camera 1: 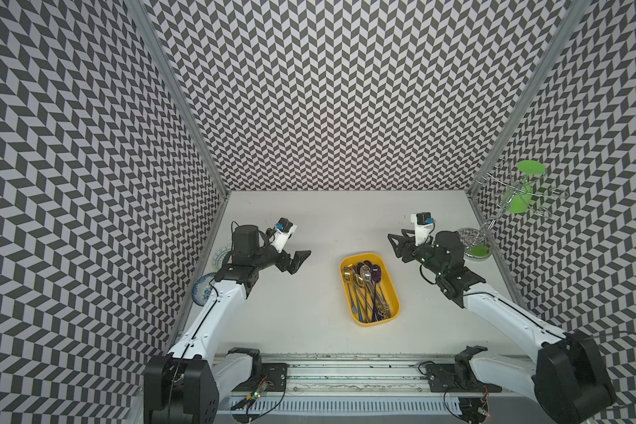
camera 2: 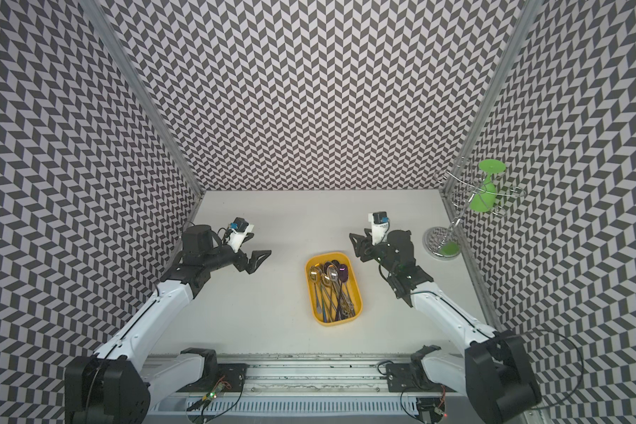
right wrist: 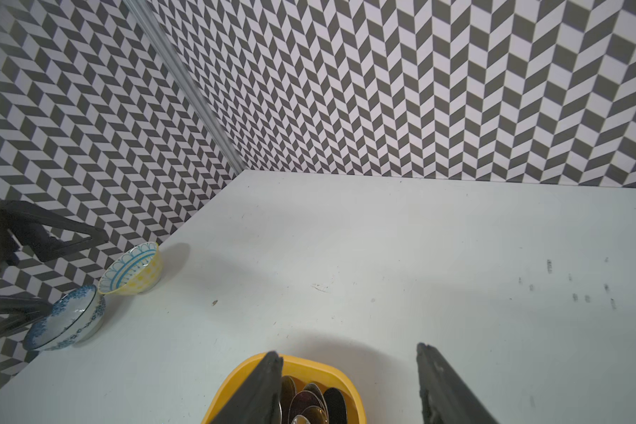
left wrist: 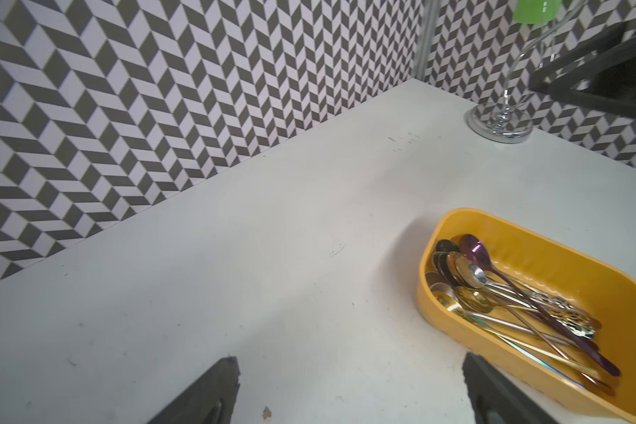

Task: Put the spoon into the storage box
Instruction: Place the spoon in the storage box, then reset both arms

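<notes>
spoons (camera 1: pixel 364 274) lie inside storage box (camera 1: pixel 391 290) rim.

yellow storage box (camera 1: pixel 392 293) of spoons (camera 1: pixel 365 274) between left gripper (camera 1: pixel 299 260) and right gripper (camera 1: pixel 397 243), jaws apart

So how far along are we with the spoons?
Done: several spoons lie together in the storage box, and no spoon shows on the table. In hand: nothing; the left gripper and right gripper are both open and empty. Left: apparently nothing to fetch.
</notes>
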